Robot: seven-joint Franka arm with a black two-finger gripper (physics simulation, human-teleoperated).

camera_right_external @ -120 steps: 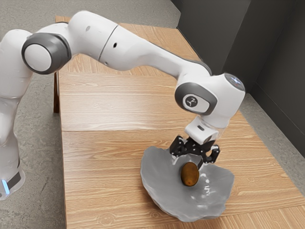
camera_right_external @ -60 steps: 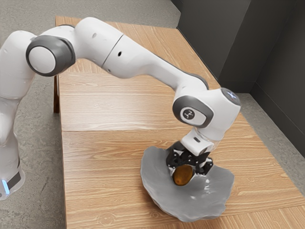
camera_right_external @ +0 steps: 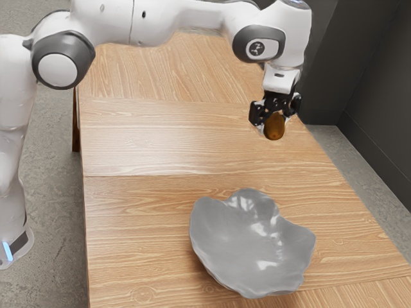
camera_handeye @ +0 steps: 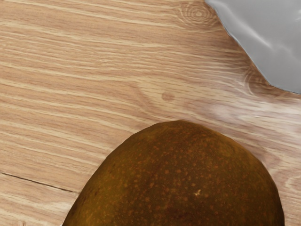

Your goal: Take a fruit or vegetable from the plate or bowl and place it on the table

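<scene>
Desk (camera_right_external: 141, 212), one: light brown wood, wavy grain, satin sheen. Top divided by straight seams into broad sections; grain in the far section set at a different angle from that in the middle ones. Round knots in the surface, one close to the bowl (camera_right_external: 247, 250) in the wrist view. Dark wooden leg (camera_right_external: 76, 125) below the edge at the exterior view's left.

Directly on the desk: bowl, one, grey, glossy, wide and flared, rim wavy; standing upright in the near part of the top, wood around it, soft shadow beneath.
</scene>
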